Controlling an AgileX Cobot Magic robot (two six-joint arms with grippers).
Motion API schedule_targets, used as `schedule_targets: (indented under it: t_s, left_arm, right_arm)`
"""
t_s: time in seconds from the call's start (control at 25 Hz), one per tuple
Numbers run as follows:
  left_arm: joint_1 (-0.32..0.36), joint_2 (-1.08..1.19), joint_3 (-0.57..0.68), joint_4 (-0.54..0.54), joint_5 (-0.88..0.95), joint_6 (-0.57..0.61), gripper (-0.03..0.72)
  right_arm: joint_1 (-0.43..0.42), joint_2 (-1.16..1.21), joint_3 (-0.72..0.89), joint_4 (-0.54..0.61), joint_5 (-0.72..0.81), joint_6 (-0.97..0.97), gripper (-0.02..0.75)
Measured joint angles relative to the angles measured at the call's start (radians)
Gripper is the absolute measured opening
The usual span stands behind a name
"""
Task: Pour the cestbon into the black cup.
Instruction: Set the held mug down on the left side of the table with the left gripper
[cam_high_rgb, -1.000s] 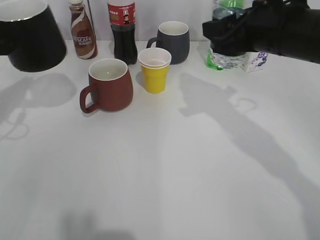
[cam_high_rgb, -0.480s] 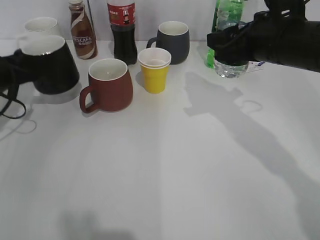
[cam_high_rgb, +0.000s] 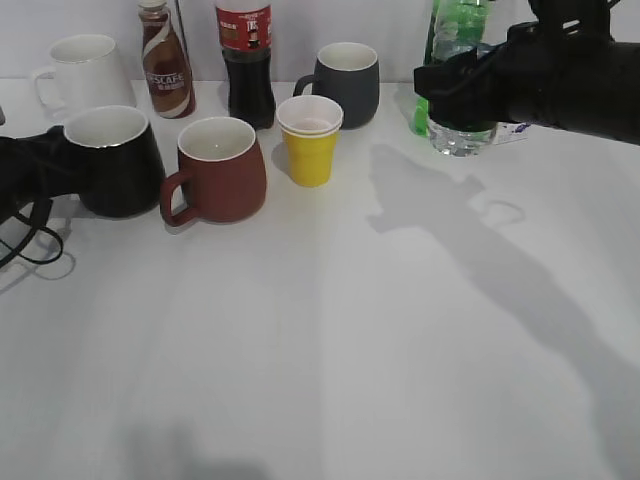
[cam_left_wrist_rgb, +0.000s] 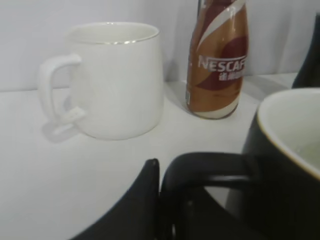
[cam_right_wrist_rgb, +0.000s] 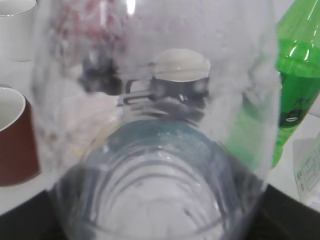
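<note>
The black cup, glossy with a white inside, stands on the table left of the brown mug. My left gripper is shut on its loop handle; one finger presses against the handle in the left wrist view. My right gripper is shut on the cestbon and holds it upright above the table at the back right. The clear ribbed bottle fills the right wrist view and hides the fingers.
A brown mug, a yellow cup with a paper cup inside, a dark grey mug, a cola bottle, a Nescafe bottle and a white mug stand at the back. A bright green soda bottle is behind the cestbon.
My left gripper brought the black cup down from the upper left and set it on the table beside the brown mug. My right gripper shifted slightly with the cestbon, then stayed still.
</note>
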Motion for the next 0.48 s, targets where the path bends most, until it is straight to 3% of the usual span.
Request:
schedule_targets:
  t_s: [0.32,0.48]
  left_arm:
    - [0.000,0.000,0.048,0.007,-0.071,-0.012,0.204]
    - [0.000,-0.003,0.077,0.000,-0.098,-0.012,0.237]
  right_arm:
    - [0.000,0.000,0.000,0.003,0.000,0.000,0.443]
    - [0.000,0.000,0.000,0.003,0.000,0.001,0.443]
